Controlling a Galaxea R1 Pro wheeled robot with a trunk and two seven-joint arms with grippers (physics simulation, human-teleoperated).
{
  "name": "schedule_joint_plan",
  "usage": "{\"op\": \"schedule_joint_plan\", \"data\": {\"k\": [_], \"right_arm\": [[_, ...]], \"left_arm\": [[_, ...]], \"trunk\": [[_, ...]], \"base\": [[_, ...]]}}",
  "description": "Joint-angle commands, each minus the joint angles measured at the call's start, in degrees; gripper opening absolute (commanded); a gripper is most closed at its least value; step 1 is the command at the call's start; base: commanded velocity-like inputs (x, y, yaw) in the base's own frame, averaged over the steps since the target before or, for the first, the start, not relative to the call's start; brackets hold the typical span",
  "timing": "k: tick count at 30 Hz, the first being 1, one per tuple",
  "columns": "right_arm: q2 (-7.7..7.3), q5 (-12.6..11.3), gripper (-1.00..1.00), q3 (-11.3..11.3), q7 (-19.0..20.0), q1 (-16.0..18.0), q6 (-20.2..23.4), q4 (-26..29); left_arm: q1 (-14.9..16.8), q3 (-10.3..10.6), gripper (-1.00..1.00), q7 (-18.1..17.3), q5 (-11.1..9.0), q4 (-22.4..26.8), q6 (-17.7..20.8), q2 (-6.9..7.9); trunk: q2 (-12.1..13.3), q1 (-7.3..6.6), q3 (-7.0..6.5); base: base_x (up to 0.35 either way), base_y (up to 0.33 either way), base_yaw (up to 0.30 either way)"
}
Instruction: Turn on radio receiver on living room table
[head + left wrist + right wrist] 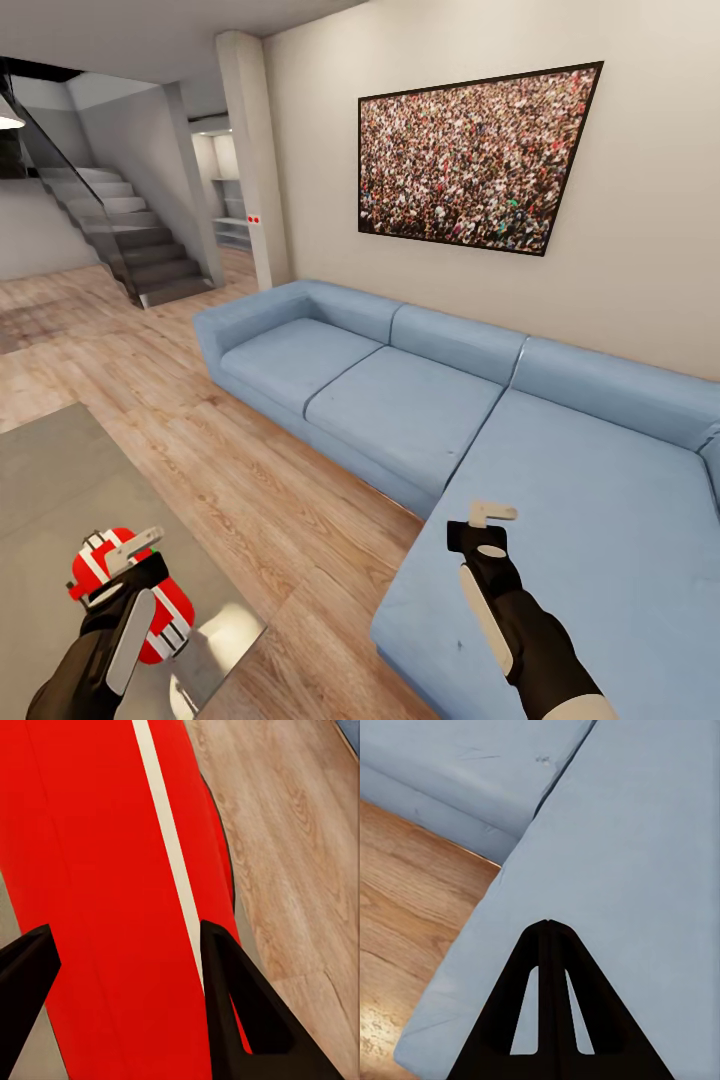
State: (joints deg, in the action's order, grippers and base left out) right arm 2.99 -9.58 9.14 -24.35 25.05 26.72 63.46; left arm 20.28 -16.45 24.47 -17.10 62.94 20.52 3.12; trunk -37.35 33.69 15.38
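— Reaching down from the lower left of the head view, the left arm bends over the radio receiver (120, 590), which lies near the corner of the grey worktop (60, 480). How does the left gripper (135, 552) stand?

— Its fingers (240, 1012) are spread wide in the left wrist view, the red body (105, 900) with its white stripe between them. Whether they touch it cannot be told. The arm covers the middle of the receiver, and its handle cannot be made out.

— And the other arm?

— The right arm stretches forward over the light-blue sofa (420, 400), its right gripper (492, 518) pointing ahead. In the right wrist view the two fingers (529, 997) meet at the tips, closed on nothing, above a sofa cushion beside the wood floor (405, 915).

— Anything else?

— A framed crowd photograph (475, 160) hangs above the sofa; stairs (140, 240) rise at far left.
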Motion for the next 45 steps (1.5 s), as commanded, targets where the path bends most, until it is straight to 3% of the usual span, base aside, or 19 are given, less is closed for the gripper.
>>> {"op": "schedule_joint_plan", "data": {"k": [1, 5, 11, 19, 25, 34, 37, 40, 45], "right_arm": [[0.0, 0.0, -1.0, 0.0, 0.0, 0.0, 0.0, 0.0], [0.0, 0.0, -1.0, 0.0, 0.0, 0.0, 0.05, 0.02], [0.06, 0.08, -1.0, 0.06, 0.0, 0.0, 2.26, 0.15], [0.17, 0.09, -1.0, 0.09, 0.0, 0.0, 3.42, 0.26], [0.18, 0.09, -1.0, 0.09, 0.0, 0.0, 3.43, 0.34], [0.18, 0.09, -1.0, 0.08, 0.0, 0.0, 3.43, 0.35], [0.18, 0.09, -1.0, 0.07, 0.0, 0.0, 3.43, 0.32], [0.18, 0.09, -1.0, 0.07, 0.0, 0.0, 3.43, 0.31], [0.18, 0.09, -1.0, 0.03, 0.0, 0.0, 3.43, 0.27]], "left_arm": [[0.02, 0.01, -1.0, 0.14, 0.31, 0.07, 0.08, 0.0], [0.01, 0.19, -1.0, 0.07, 0.16, 0.16, 0.4, -0.37], [0.0, 0.27, -1.0, -0.11, 0.24, 0.21, 5.91, -2.01], [0.0, 0.36, -1.0, -0.26, 0.24, 0.23, 6.96, -2.09], [0.01, 0.15, -1.0, -0.38, 0.14, 2.72, 13.13, -1.83], [0.02, 0.02, -1.0, -0.51, 0.04, 3.62, 15.18, -1.68], [0.01, -1.4, -1.0, -1.97, -1.76, 3.7, 16.64, -1.3], [0.02, -4.97, -1.0, -5.4, -5.41, 5.61, 22.62, -0.12], [0.03, -7.15, -1.0, -7.72, -6.48, 7.21, 25.88, 1.25]], "trunk": [[0.0, 0.0, 0.0], [0.0, 0.0, 0.0], [0.0, 0.0, 0.0], [0.0, 0.0, 0.0], [0.0, 0.0, 0.0], [0.0, 0.0, 0.0], [0.0, 0.0, 0.0], [0.0, 0.0, 0.0], [0.0, 0.0, 0.0]], "base": [[0.0, 0.0, 0.0], [0.0, 0.0, 0.0], [0.0, 0.0, 0.0], [0.0, 0.0, 0.0], [0.0, 0.0, 0.0], [0.0, 0.0, 0.0], [0.0, 0.0, 0.0], [0.0, 0.0, 0.0], [0.0, 0.0, 0.0]]}}
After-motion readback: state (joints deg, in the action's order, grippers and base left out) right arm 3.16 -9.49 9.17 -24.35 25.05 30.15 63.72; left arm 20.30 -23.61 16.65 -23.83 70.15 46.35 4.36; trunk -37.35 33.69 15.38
